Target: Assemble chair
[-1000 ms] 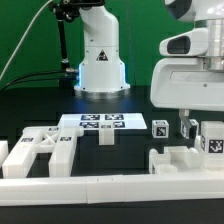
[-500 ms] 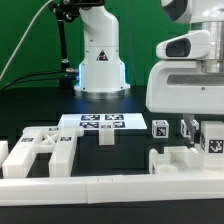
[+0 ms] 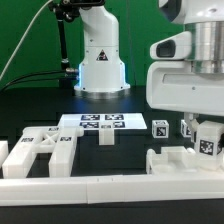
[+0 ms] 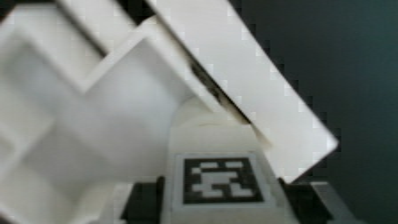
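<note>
My gripper (image 3: 200, 133) is at the exterior view's right, shut on a white square chair leg (image 3: 208, 142) with a black-and-white tag. It holds the leg standing in a blocky white chair part (image 3: 172, 160). In the wrist view the tagged leg (image 4: 221, 178) sits between my dark fingers (image 4: 150, 200), above white slabs and bars of the chair (image 4: 107, 90). A small tagged chair piece (image 3: 160, 128) stands just beside the gripper. More white chair parts (image 3: 40, 150) lie at the exterior view's front left.
The marker board (image 3: 100, 122) lies flat mid-table, with a small white block (image 3: 106, 137) in front of it. A low white rim wall (image 3: 110, 186) runs along the front. The arm's white base (image 3: 100, 60) stands at the back.
My gripper has shifted slightly toward the exterior view's left and closed on the tagged leg. The blocky part under the leg has shifted slightly left too; the other parts have not moved.
</note>
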